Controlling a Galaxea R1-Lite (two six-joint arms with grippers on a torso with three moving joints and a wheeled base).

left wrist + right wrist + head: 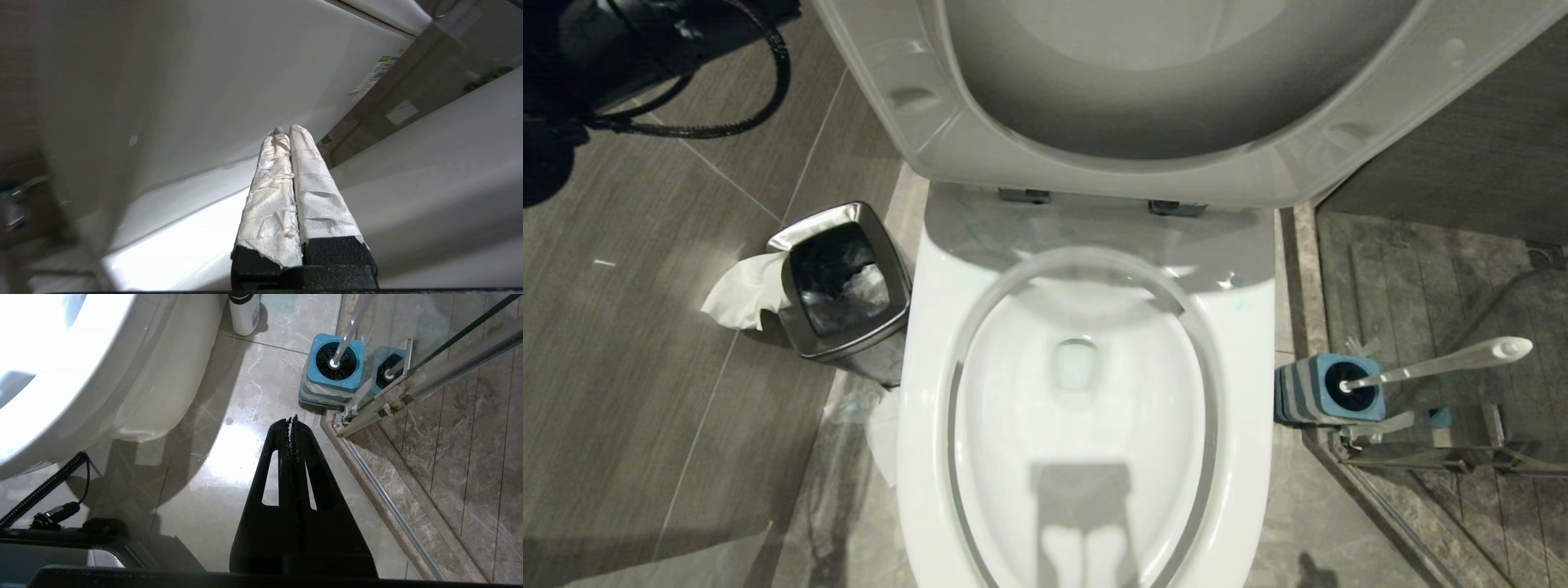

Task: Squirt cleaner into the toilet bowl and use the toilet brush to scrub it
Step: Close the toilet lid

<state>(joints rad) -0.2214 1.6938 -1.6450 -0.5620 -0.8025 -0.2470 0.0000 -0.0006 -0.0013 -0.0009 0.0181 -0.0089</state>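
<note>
Toilet bowl [1086,408] open, lid raised. Toilet brush [1437,363] stands in its holder [1327,392] at the robot's right. Both grippers, left [286,132] and right [292,420], pressed together, empty. Judgement: fetch the cleaner first.

Glossy white porcelain toilet bowl [931,392], shiny steel waste bin [805,327], smooth white plastic toilet brush [1445,363] handle.

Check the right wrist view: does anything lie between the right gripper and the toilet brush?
Nothing visible does. Bare floor tile separates the shut right gripper from the toilet brush, which stands in its blue holder beside the glass door frame.
</note>
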